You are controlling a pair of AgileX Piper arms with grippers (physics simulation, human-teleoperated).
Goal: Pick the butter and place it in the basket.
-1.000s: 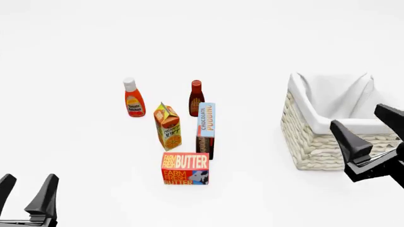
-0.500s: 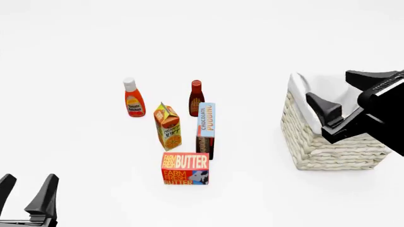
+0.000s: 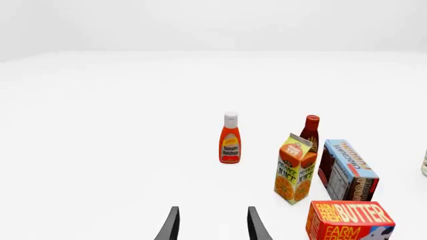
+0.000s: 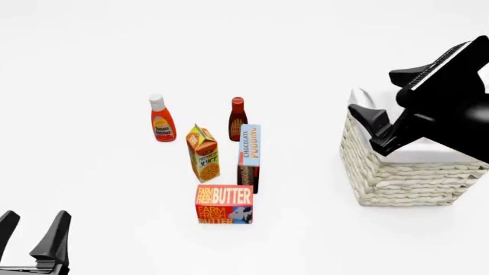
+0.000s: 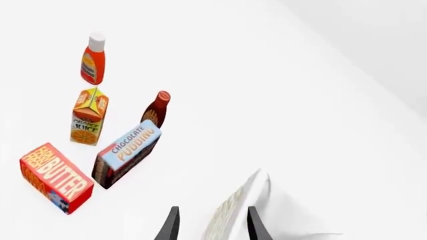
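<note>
Reaching phase, as I read it: butter (image 4: 224,204) not yet grasped, basket (image 4: 397,177) has no butter visible in it. Right gripper (image 4: 390,103) hangs above the basket's near-left corner, fingers spread and empty, pointing toward the grocery cluster. In the right wrist view the fingertips (image 5: 172,222) frame the basket's liner edge, with nothing between them.

Left gripper (image 4: 34,232) is parked low, well left of the butter and nearer the camera, fingers parted, empty. I judge it idle for this job.

Butter stands on the table at the near end of the cluster, well left of the basket, label facing me. Pudding box (image 4: 249,157) is just behind it, close enough that I can't tell if they touch. Juice carton (image 4: 203,153) is behind-left of the butter, the ketchup (image 4: 161,118) and the dark sauce bottle (image 4: 237,118) farther back.

Next move, my call: carry the right gripper left from the basket and down to the butter, staying on its near side so the pudding box isn't knocked. Fingers need to straddle the carton's short width before closing. Then lift, swing back over the basket, release.
</note>
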